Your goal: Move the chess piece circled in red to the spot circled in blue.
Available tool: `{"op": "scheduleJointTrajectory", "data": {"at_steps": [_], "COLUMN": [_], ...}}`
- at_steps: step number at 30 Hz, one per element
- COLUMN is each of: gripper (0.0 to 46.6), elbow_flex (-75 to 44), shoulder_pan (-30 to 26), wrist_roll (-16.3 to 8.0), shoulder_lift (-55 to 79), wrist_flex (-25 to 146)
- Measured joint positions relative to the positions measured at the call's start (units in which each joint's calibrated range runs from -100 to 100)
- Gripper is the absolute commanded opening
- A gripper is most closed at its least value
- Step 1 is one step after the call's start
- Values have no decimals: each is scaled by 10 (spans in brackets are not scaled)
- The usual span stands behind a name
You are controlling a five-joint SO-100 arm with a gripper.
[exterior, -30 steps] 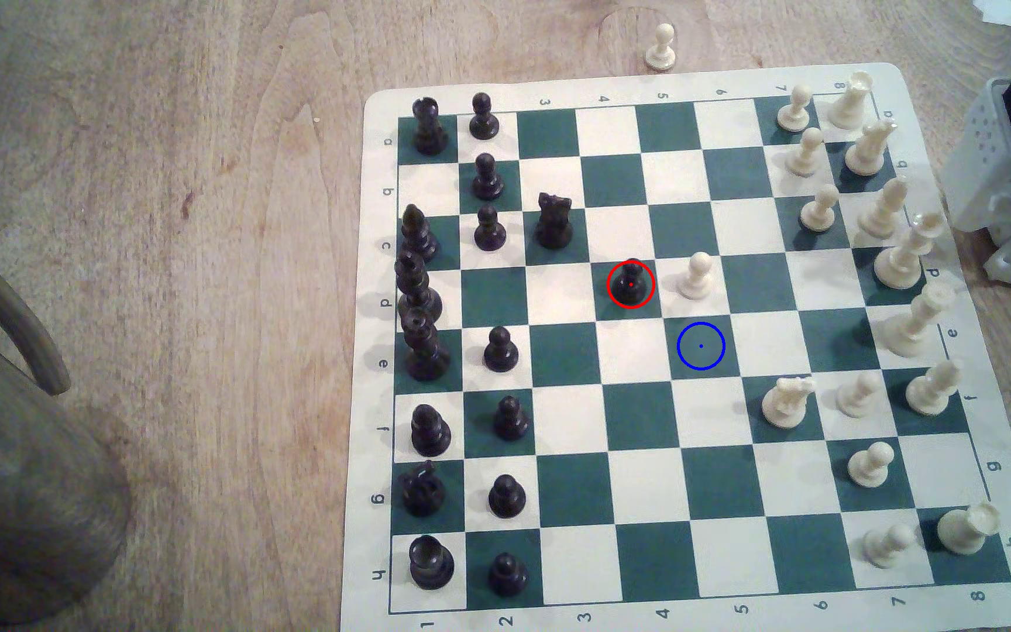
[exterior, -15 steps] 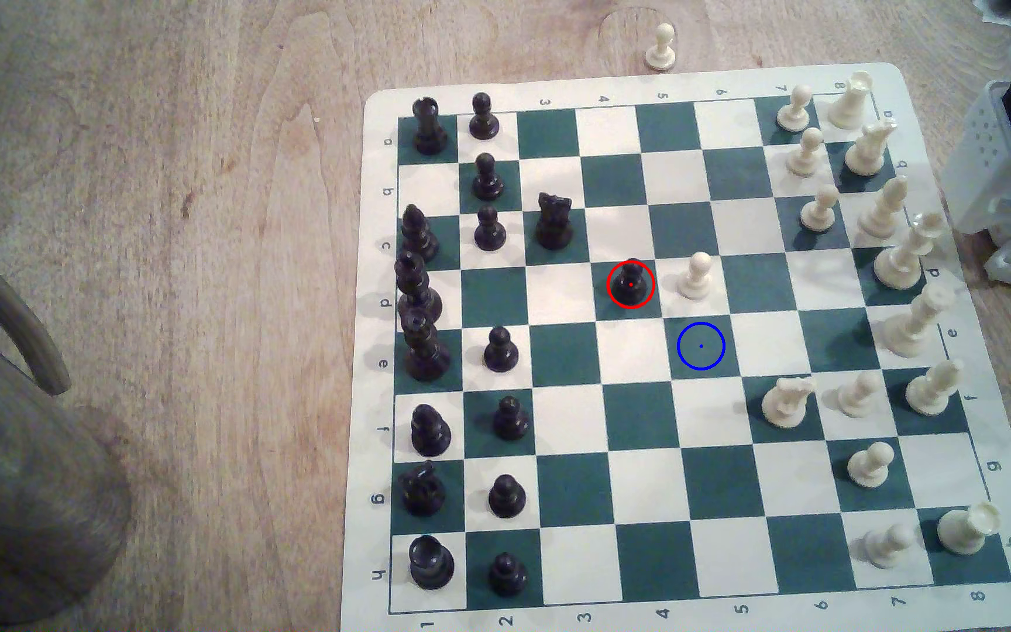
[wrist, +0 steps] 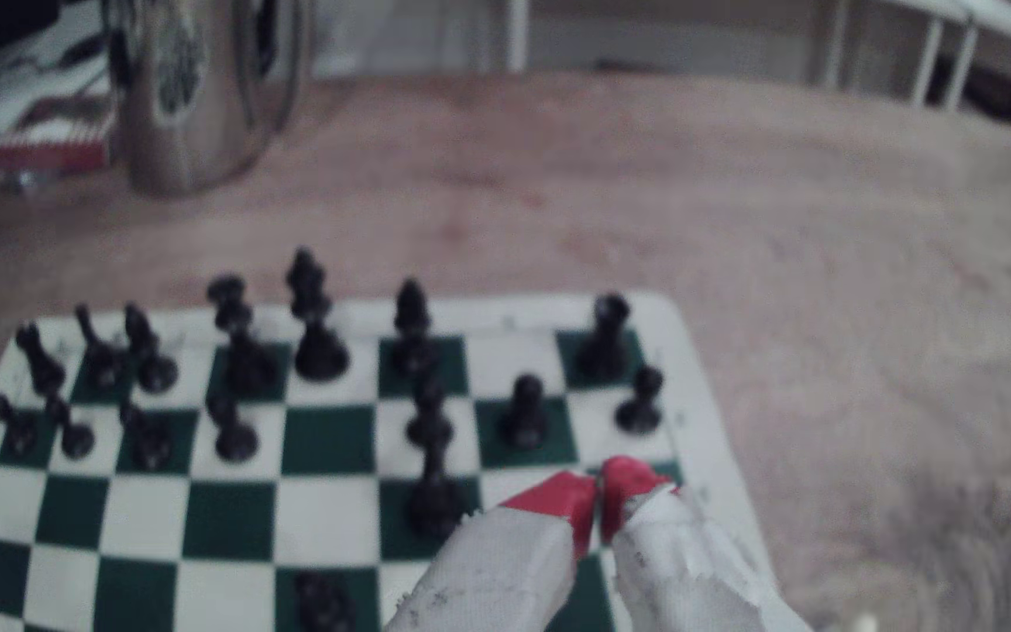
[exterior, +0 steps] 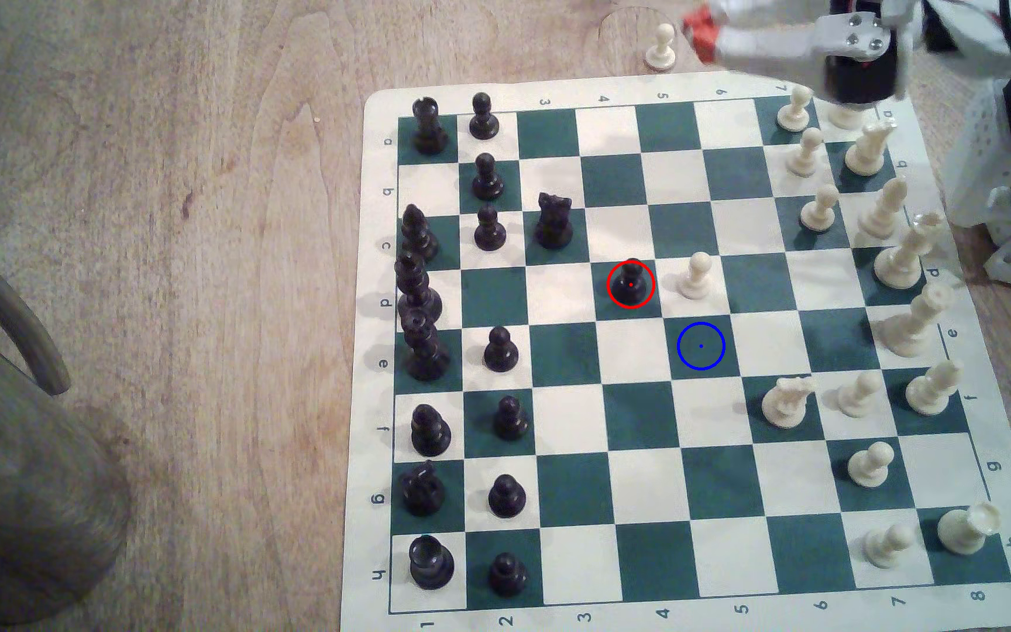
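Hovering above the chessboard's [exterior: 558, 91] far edge: end effector [wrist: 597, 495], red-tipped fingers pressed together, nothing held. Black pawn [exterior: 631, 282] upright on red-ringed green square, beside cream pawn [exterior: 696, 276]. Blue-ringed square [exterior: 700, 346] diagonally adjacent, unoccupied. Wooden surface [exterior: 187, 243] beneath.

Light wooden tabletop [exterior: 187, 304]; white shelving [wrist: 734, 42] behind, blurred.

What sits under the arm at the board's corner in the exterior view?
The arm hangs over a cream rook; just its base shows, its top is covered. A cream pawn stands clear beside it.
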Motion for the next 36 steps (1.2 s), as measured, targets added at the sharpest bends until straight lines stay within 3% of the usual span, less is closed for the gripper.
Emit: {"op": "scheduleJointTrajectory", "data": {"at_steps": [3,7,8,9,11,22,24,27,36], "gripper": [2,6,20,26,26,121,127,98,123], "elbow_flex": [-91,-128,-136,-160,-185,-413,-437,-472,-489], "shoulder_pan": [1,-18,-29,-53,-66,-91,-99,-119,-137], "wrist_roll": [-10,-33,-45,-76,-101,-175,-183,-191,-193], "shoulder_lift": [82,151,166,199,232,494,532,598,670], "wrist_flex": [65,81,87,102,121,197,212,236,230]}}
